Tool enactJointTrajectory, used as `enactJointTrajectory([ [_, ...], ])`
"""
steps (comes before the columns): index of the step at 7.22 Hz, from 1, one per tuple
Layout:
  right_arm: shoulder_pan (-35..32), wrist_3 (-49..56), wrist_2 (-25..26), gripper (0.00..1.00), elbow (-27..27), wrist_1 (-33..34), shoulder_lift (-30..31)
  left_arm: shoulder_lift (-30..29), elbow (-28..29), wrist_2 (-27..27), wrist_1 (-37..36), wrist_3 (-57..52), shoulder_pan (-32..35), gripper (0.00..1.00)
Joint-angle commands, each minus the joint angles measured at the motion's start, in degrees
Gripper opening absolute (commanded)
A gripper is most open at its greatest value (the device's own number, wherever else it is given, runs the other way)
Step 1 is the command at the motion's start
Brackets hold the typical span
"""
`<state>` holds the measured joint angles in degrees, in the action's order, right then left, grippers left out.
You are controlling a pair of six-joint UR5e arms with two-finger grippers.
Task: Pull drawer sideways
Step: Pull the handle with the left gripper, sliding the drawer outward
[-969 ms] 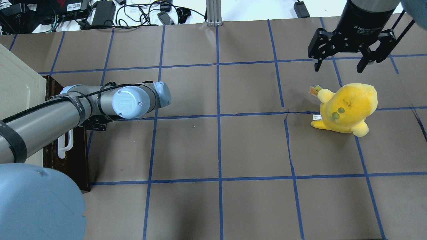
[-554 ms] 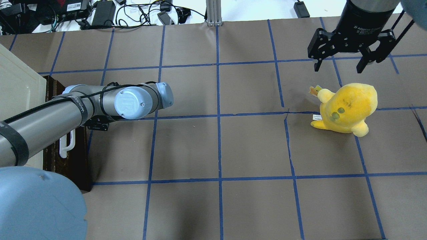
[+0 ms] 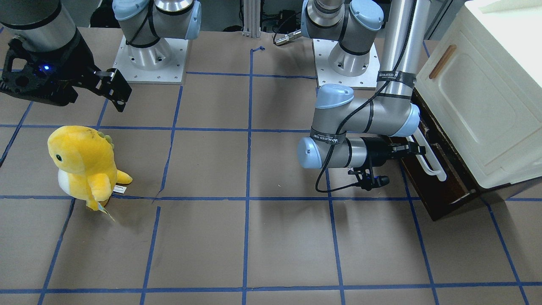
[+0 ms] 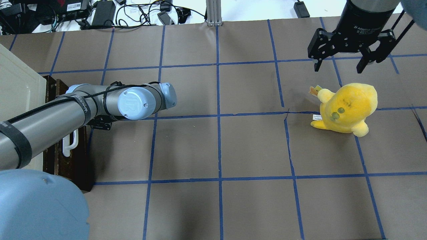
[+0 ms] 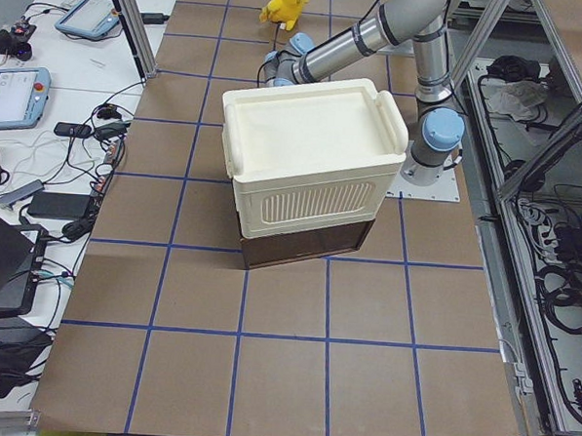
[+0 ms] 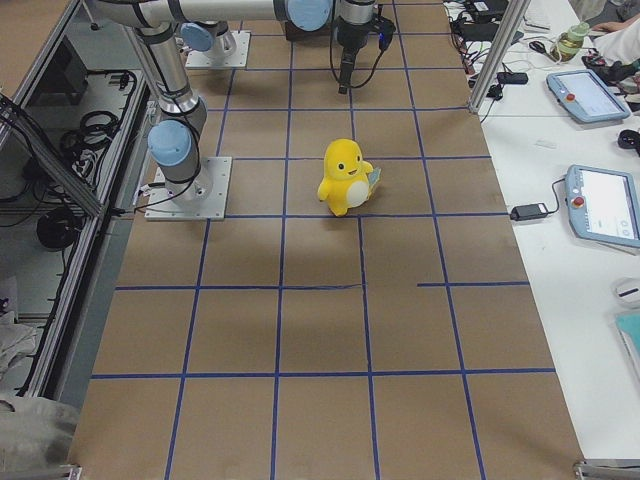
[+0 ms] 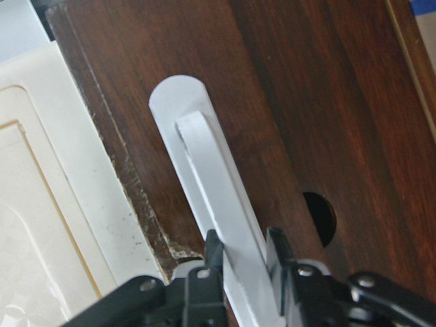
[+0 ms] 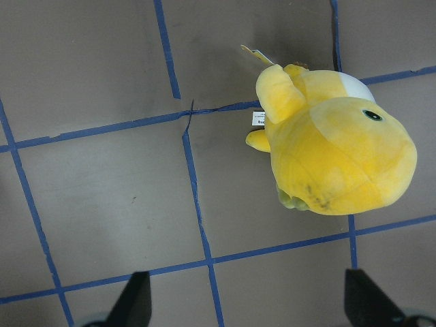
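The drawer [image 3: 442, 186] has a dark brown wooden front and a long white bar handle [image 3: 428, 160], and sits low under the cream cabinet. It stands slightly pulled out in the overhead view [image 4: 71, 163]. My left gripper [image 3: 417, 149] is shut on the white handle [image 7: 204, 170], with one black finger on each side of the bar in the left wrist view [image 7: 243, 262]. In the overhead view the arm hides most of that gripper. My right gripper [image 4: 338, 66] is open and empty, hovering above the table far from the drawer.
The cream-white cabinet [image 3: 487, 106] with a small brown wooden handle [image 3: 442, 61] stands over the drawer. A yellow plush toy [image 4: 347, 106] stands below the right gripper and shows in the right wrist view [image 8: 334, 157]. Cables and devices lie beyond the table's far edge.
My left arm has moved a little to the right in the overhead view, and the drawer front with its handle has slid out with it. The right arm has not moved.
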<state>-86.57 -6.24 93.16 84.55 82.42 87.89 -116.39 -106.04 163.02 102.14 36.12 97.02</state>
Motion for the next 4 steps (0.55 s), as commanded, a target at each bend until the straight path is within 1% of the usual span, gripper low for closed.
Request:
enactJointTrajectory([
  [1, 0.0, 0.0, 0.0, 1.0, 0.0, 0.02, 0.0, -0.06, 0.04, 0.01, -0.01, -0.09, 0.53, 0.2],
  [4, 0.08, 0.0, 0.0, 1.0, 0.0, 0.02, 0.0, -0.15, 0.04, 0.1, -0.01, -0.09, 0.97, 0.19],
])
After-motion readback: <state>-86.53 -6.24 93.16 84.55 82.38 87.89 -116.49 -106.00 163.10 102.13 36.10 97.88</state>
